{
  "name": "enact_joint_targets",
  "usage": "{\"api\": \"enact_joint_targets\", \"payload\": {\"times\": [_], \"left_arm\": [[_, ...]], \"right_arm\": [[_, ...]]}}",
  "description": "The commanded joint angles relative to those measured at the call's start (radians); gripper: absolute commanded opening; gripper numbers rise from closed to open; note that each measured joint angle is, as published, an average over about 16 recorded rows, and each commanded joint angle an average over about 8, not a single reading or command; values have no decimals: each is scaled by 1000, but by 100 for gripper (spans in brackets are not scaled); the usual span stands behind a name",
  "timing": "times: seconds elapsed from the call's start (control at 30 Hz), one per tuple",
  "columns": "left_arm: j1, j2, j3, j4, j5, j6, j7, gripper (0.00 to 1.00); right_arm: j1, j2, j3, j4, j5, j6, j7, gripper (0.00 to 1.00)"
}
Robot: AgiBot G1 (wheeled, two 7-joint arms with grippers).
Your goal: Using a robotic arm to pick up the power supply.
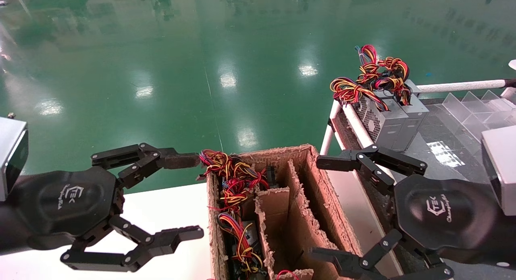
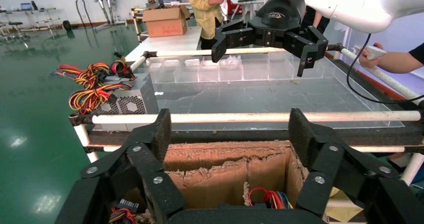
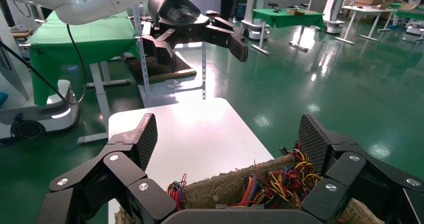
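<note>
Both the left gripper and right gripper hover wide open and empty, flanking the cardboard box on the tabletop. The power supply sits deep in the box's left compartment under tangled wires. Reaching in, the jaws could snag wires or catch the ragged divider rather than grip the metal case.

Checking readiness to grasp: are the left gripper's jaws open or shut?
Open. The left gripper hangs beside the cardboard box, jaws spread wide, holding nothing.
</note>
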Motion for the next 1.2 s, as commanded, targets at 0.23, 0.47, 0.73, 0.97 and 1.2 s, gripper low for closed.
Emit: {"api": "enact_joint_targets", "payload": {"times": [0.23, 0.47, 0.73, 0.97, 1.2], "left_arm": [[0, 0, 0, 0, 0, 0, 0, 0], [0, 0, 0, 0, 0, 0, 0, 0], [0, 0, 0, 0, 0, 0, 0, 0], [0, 0, 0, 0, 0, 0, 0, 0], [0, 0, 0, 0, 0, 0, 0, 24]], "right_arm": [[0, 0, 0, 0, 0, 0, 0, 100], [0, 0, 0, 0, 0, 0, 0, 100], [0, 0, 0, 0, 0, 0, 0, 100], [0, 0, 0, 0, 0, 0, 0, 100], [0, 0, 0, 0, 0, 0, 0, 100]]}}
